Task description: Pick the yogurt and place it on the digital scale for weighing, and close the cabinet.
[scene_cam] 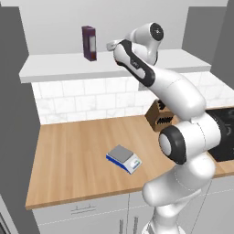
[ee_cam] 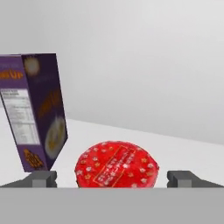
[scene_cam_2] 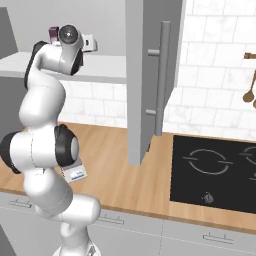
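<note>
The yogurt (ee_cam: 117, 165), a cup with a red patterned lid, stands on the white shelf of the cabinet (scene_cam: 59, 64). My gripper (ee_cam: 113, 179) is open, one fingertip on each side of the cup, not touching it. In the base views the arm reaches up to the shelf, with the hand (scene_cam: 111, 45) just right of a dark purple carton (scene_cam: 89, 43); there the arm hides the yogurt. The cabinet's right door (scene_cam_2: 150, 75) stands open, its bar handle (scene_cam_2: 161, 75) facing right. The digital scale (scene_cam: 123, 158) lies on the wooden counter below.
The purple carton (ee_cam: 35, 113) stands close to the left of the yogurt. A brown block (scene_cam: 160, 116) sits on the counter behind the arm. A black cooktop (scene_cam_2: 215, 170) lies to the right, and a wooden spoon (scene_cam_2: 248, 92) hangs on the tiled wall.
</note>
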Controlling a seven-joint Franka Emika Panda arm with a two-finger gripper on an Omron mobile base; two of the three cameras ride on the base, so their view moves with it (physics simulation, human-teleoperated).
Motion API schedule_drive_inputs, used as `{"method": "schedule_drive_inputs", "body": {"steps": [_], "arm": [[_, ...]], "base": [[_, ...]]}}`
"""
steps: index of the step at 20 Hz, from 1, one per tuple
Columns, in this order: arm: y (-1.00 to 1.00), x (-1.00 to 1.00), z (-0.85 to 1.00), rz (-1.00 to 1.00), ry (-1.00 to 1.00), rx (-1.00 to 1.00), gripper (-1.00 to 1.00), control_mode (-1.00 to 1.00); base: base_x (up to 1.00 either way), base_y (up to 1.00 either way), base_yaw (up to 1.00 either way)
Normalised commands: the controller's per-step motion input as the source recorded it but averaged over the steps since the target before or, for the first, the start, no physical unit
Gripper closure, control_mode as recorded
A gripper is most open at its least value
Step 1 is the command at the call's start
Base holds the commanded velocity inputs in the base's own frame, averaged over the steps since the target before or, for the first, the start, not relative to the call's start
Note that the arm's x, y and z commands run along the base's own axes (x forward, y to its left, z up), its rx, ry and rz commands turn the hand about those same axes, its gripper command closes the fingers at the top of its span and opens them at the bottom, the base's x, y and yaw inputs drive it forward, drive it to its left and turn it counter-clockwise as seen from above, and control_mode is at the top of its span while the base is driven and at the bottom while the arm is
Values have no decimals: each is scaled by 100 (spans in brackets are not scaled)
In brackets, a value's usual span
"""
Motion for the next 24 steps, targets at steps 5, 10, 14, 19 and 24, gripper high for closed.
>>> {"method": "schedule_drive_inputs", "body": {"steps": [5,10,14,19,24], "arm": [[4,11,-3,0,0,0,-100,-100],[0,0,-7,0,0,0,100,-100],[0,0,-14,0,0,0,100,-100],[4,-8,-4,0,0,0,100,-100],[1,-73,2,0,-6,3,100,-100]], "base": [[0,0,0],[0,0,0],[0,0,0],[0,0,0],[0,0,0]]}}
